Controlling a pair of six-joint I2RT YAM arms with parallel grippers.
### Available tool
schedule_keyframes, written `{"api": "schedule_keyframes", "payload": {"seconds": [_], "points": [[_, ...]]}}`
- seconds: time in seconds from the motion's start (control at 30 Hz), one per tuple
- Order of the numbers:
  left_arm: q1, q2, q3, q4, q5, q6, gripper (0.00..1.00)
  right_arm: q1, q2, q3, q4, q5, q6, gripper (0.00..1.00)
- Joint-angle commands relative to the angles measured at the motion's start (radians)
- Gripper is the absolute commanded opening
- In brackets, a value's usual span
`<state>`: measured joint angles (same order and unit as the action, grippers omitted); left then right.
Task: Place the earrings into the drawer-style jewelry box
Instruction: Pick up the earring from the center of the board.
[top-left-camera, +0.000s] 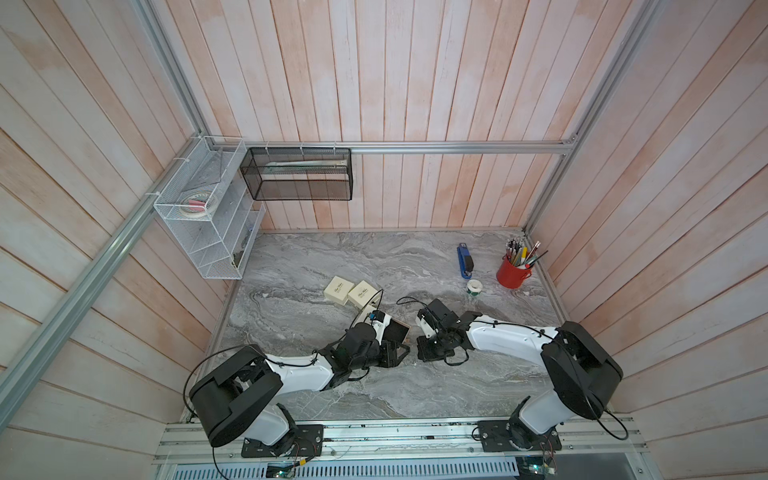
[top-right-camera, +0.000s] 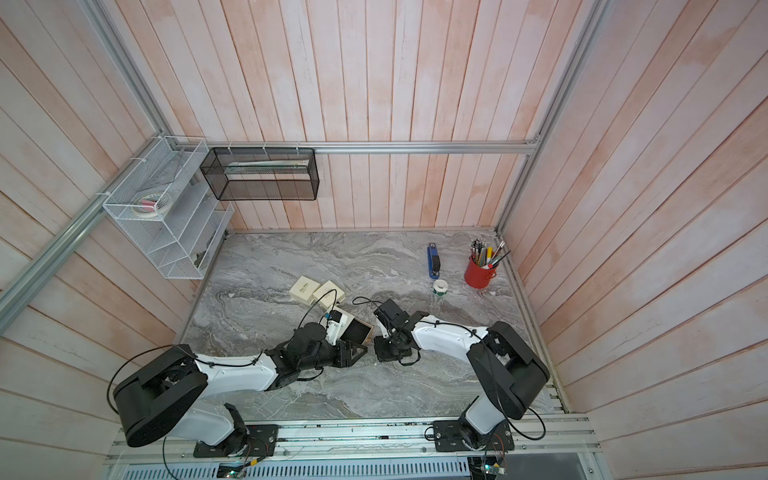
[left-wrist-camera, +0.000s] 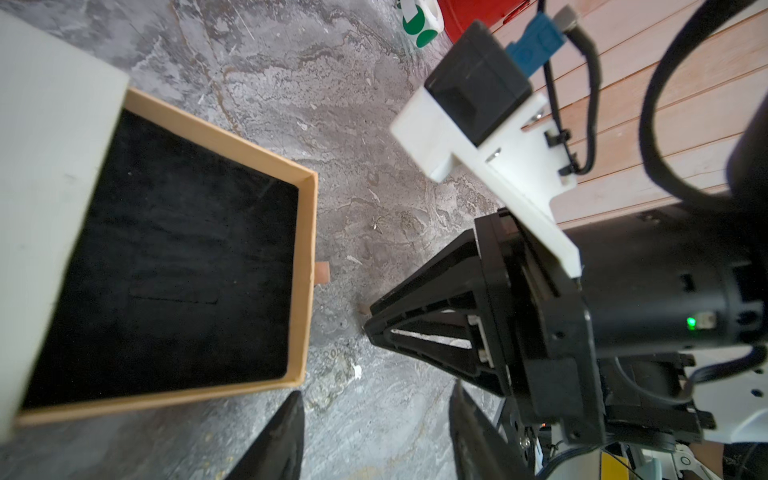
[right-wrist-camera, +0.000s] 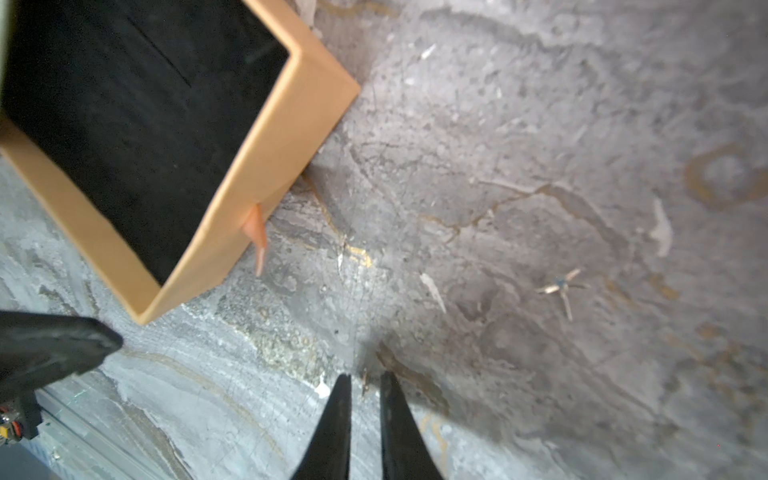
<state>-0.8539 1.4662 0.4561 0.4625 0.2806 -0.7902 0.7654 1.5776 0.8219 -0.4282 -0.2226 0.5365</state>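
Near the lower centre of both top views, the drawer (top-left-camera: 397, 332) (top-right-camera: 357, 331) of the jewelry box stands open on the grey marbled bench (top-left-camera: 291, 257) (top-right-camera: 257, 266), between my two wrists. Through the left wrist camera I see its black lining and tan walls. The cream sleeve (left-wrist-camera: 50, 166) of the box covers the rest, and a small tab (left-wrist-camera: 322, 272) (right-wrist-camera: 257, 232) sits on the drawer's front wall.

One earring (left-wrist-camera: 377, 226) (right-wrist-camera: 561, 287), a pale star-shaped speck, lies flat on the bench out beyond that front wall, apart from the drawer. I cannot pick it out in the top views.

My left pincer (left-wrist-camera: 376, 390) is spread, with bare bench between its fingers, just beside the drawer's front corner. My right pincer (right-wrist-camera: 365, 376) (left-wrist-camera: 368, 323) points down at the bench near the tab. Its fingers are almost pressed together, with a thin slit left between them. A brownish sliver (right-wrist-camera: 365, 381) shows in that slit at the tips. I cannot tell what it is, or whether it is pinched or only lying on the bench.

Up and left of the drawer in both top views, two cream boxes (top-left-camera: 338, 291) (top-left-camera: 362, 294) sit side by side. Toward the upper right of the bench I see a blue stapler (top-left-camera: 465, 261), a red cup (top-left-camera: 513, 272) of pens and a small sticker roll (top-left-camera: 473, 286).
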Motion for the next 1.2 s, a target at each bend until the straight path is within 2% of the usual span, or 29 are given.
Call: {"api": "schedule_keyframes", "payload": {"seconds": [0.0,0.23,0.5,0.77,0.9,1.17], "points": [[-0.004,0.012,0.019,-0.005,0.006,0.017,0.57,0.01,0.016,0.02,-0.029,0.002,-0.009,0.13],[-0.005,0.012,0.019,-0.012,0.005,0.022,0.57,0.014,0.02,0.018,-0.027,0.0,-0.007,0.1],[-0.005,0.012,0.025,-0.018,0.004,0.025,0.57,0.015,0.007,0.016,-0.032,0.008,-0.003,0.03],[0.001,-0.01,0.039,-0.06,-0.015,0.04,0.57,0.011,-0.061,0.01,-0.028,0.014,0.021,0.0],[0.041,-0.049,0.045,-0.086,-0.013,0.057,0.57,-0.019,-0.117,-0.012,0.033,-0.045,0.051,0.0],[0.155,-0.061,0.106,-0.185,0.033,0.155,0.57,-0.112,-0.182,-0.099,0.278,-0.258,0.163,0.0]]}}
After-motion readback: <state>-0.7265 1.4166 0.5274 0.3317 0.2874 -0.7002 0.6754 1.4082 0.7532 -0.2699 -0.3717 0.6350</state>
